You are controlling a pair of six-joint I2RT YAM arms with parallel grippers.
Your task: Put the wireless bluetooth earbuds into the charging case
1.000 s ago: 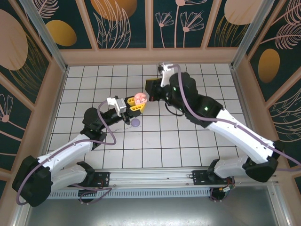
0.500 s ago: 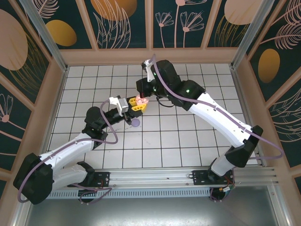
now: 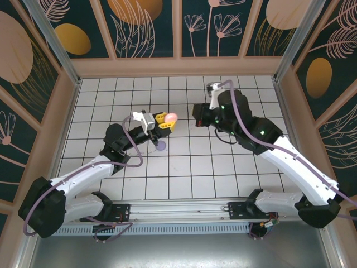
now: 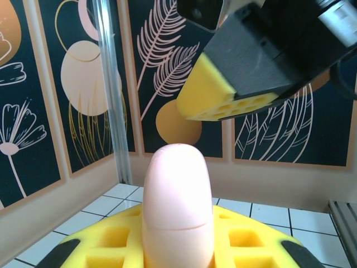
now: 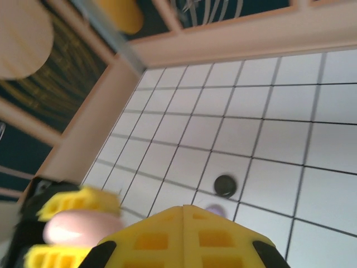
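Charging case (image 3: 170, 117), pink and shut, is held up over the middle of the table (image 3: 223, 167) by the left gripper (image 3: 166, 121), squeezed between its yellow fingers (image 3: 162, 118). The right gripper (image 3: 196, 114) is closed tight on nothing, near it but not touching. A small purple round thing (image 3: 160, 146) is seen on the table below.

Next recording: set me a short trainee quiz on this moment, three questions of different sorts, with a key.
1. True or false: the left tool grips the pink case.
2. The pink case's lid is: A) closed B) wide open C) missing.
3. Fill in: the right tool has its jaws ___.
Key: 1 true; 2 A; 3 shut.
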